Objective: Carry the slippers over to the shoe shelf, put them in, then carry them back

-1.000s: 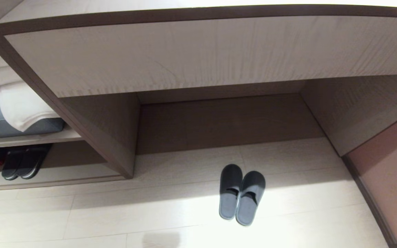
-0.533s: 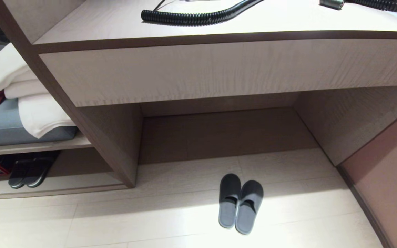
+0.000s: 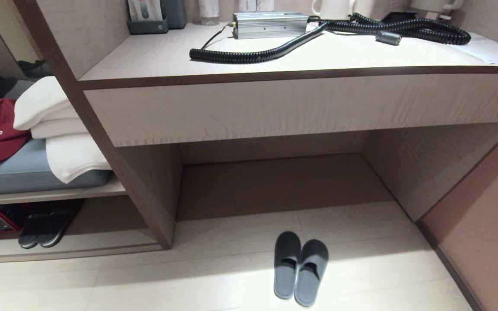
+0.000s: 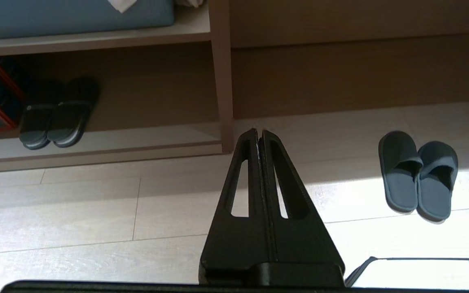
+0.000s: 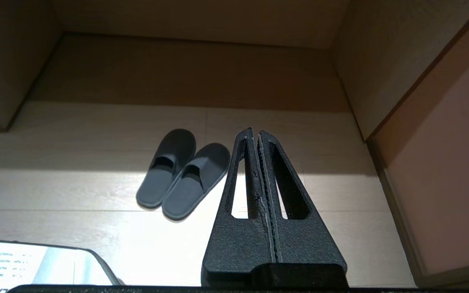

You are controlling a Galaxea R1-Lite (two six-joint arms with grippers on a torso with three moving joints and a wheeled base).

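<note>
A bright patch of light falls on the pale floor (image 3: pixel 214 280) around the slippers (image 3: pixel 300 268), nearly washing out the planks there in all three views. The recess under the surface (image 3: pixel 275 56) lies in soft shadow, and the shoe shelf (image 3: pixel 71 248) is dim, its contents still easy to make out. Straight edges bow toward the head view's borders. Focus is sharp throughout.

The pale floor (image 5: pixel 299 134) carries the slippers (image 5: pixel 183 173), lying together well below my right gripper (image 5: pixel 255 132).
</note>
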